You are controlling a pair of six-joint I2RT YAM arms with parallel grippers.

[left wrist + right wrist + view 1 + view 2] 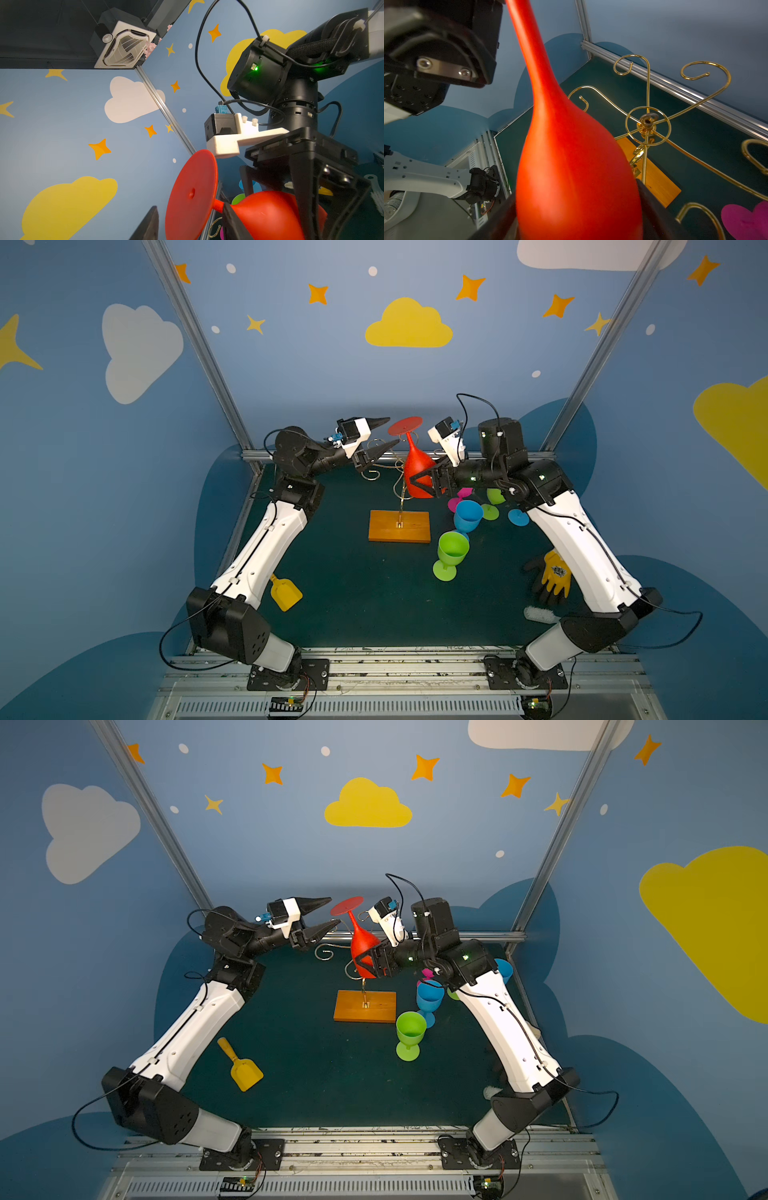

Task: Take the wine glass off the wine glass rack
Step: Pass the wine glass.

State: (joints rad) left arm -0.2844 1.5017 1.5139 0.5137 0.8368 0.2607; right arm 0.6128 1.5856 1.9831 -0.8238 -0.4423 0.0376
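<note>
The red wine glass (417, 466) (361, 944) is upside down and tilted, foot uppermost. My right gripper (419, 483) (361, 963) (575, 218) is shut on its bowl (571, 166). My left gripper (392, 431) (334, 911) (189, 207) stands open with the round foot (191, 193) between its fingers. One finger is next to the stem and the other stands apart from the foot. The wine glass rack (399, 526) (365, 1006) has gold curled arms and a hub (648, 122) beside and below the glass. No wire shows round the stem.
To the right of the rack's wooden base stand a green goblet (451, 551) and a blue goblet (467, 514), with pink, green and blue glasses standing behind them. A yellow scoop (284, 593) lies front left. A yellow-black glove (552, 576) and a brush (538, 614) lie front right.
</note>
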